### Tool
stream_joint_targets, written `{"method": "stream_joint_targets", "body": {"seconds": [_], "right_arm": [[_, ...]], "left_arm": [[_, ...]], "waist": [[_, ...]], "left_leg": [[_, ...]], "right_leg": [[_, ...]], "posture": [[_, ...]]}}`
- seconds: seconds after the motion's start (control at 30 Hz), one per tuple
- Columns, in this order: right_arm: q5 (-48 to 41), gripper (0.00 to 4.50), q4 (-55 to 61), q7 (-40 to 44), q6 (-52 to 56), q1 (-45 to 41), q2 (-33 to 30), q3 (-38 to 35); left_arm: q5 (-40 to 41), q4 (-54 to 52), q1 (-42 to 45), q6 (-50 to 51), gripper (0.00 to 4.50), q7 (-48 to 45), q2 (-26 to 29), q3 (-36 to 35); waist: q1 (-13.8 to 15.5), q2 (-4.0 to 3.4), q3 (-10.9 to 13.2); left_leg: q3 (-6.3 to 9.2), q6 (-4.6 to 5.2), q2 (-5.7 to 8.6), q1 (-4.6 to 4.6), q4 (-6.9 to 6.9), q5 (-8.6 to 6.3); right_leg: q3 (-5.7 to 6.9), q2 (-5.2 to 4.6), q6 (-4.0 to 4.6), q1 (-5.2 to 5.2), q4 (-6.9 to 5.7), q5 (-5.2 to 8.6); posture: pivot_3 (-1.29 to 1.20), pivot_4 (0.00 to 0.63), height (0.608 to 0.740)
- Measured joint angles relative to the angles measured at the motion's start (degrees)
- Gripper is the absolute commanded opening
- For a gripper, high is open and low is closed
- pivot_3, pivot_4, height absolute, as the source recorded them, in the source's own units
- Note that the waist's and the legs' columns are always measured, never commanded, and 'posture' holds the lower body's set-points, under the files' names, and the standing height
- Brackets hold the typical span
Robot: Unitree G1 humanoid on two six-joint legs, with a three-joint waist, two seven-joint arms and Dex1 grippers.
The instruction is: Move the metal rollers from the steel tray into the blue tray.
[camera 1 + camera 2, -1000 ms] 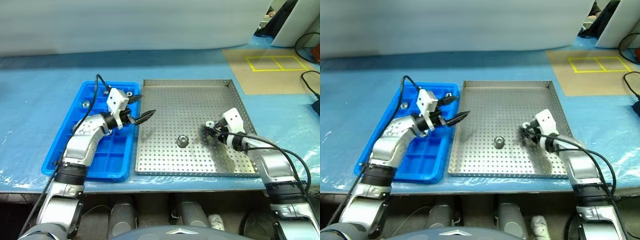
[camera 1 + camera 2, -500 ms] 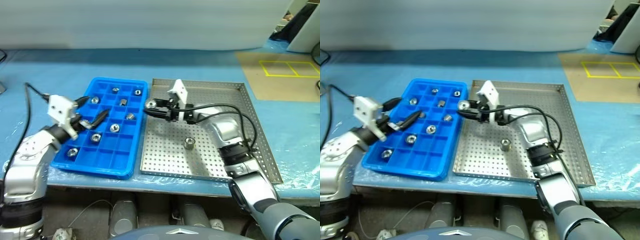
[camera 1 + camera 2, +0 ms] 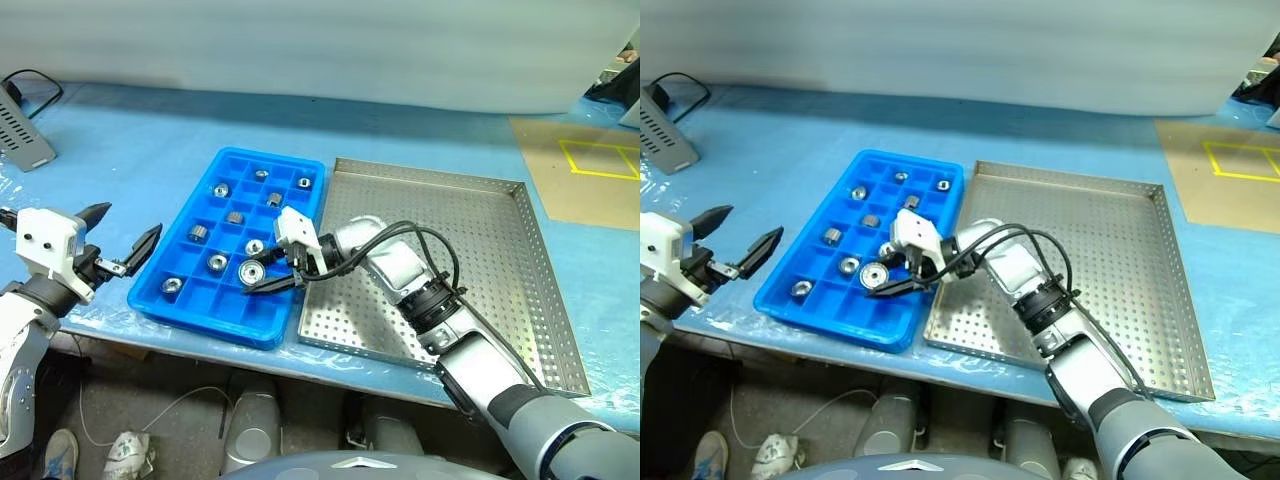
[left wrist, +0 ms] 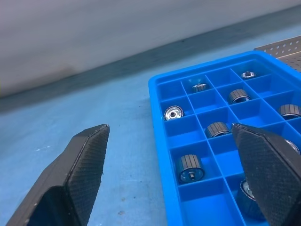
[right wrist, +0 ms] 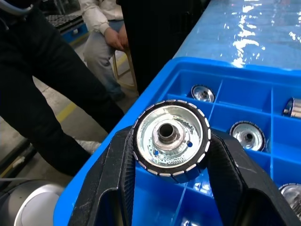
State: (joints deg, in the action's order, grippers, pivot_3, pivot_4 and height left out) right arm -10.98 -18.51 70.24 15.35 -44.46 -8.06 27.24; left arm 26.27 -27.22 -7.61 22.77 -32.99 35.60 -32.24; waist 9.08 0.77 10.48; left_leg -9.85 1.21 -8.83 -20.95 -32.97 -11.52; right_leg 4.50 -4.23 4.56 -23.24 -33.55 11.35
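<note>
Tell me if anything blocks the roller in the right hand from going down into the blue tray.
Nothing visible does. The right hand holds the roller over the blue tray, near its front rim. Other rollers already sit in some compartments, but the cells near the held one look free.

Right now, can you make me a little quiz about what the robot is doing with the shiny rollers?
1. True or false: the right gripper holds a metal roller over the blue tray.
2. How do the jaws of the left gripper stand? A) wide open with nothing between them B) shut on a roller C) shut on the tray's rim
3. Fill the gap: the steel tray lies to the robot's ____ of the blue tray.

Key: 1 true; 2 A; 3 right.
</note>
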Motion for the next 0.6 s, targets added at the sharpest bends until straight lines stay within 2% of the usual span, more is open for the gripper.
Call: {"method": "stream_joint_targets", "body": {"seconds": [0.5,0.6], "right_arm": [[9.36,1.76,-7.45,-4.42,-6.66,-0.02,8.91,6.17],[9.81,2.81,-8.57,-6.1,-7.24,-0.02,9.51,5.42]], "left_arm": [[-0.88,1.88,0.96,-1.31,4.38,-0.28,0.05,1.7],[-0.88,1.88,1.19,-1.31,4.38,-0.25,0.03,2.87]], "waist": [[-0.35,0.04,-0.01],[-0.35,0.04,-0.01]], "left_leg": [[0.01,-0.09,0.02,0.01,0.18,0.05],[0.01,-0.11,0.02,0.09,0.19,0.06]], "right_leg": [[-0.01,0.01,0.12,-0.07,0.0,-0.04],[-0.02,0.01,0.03,-0.04,-0.02,0.01]], "posture": [[0.32,0.15,0.74],[0.31,0.15,0.74]]}}
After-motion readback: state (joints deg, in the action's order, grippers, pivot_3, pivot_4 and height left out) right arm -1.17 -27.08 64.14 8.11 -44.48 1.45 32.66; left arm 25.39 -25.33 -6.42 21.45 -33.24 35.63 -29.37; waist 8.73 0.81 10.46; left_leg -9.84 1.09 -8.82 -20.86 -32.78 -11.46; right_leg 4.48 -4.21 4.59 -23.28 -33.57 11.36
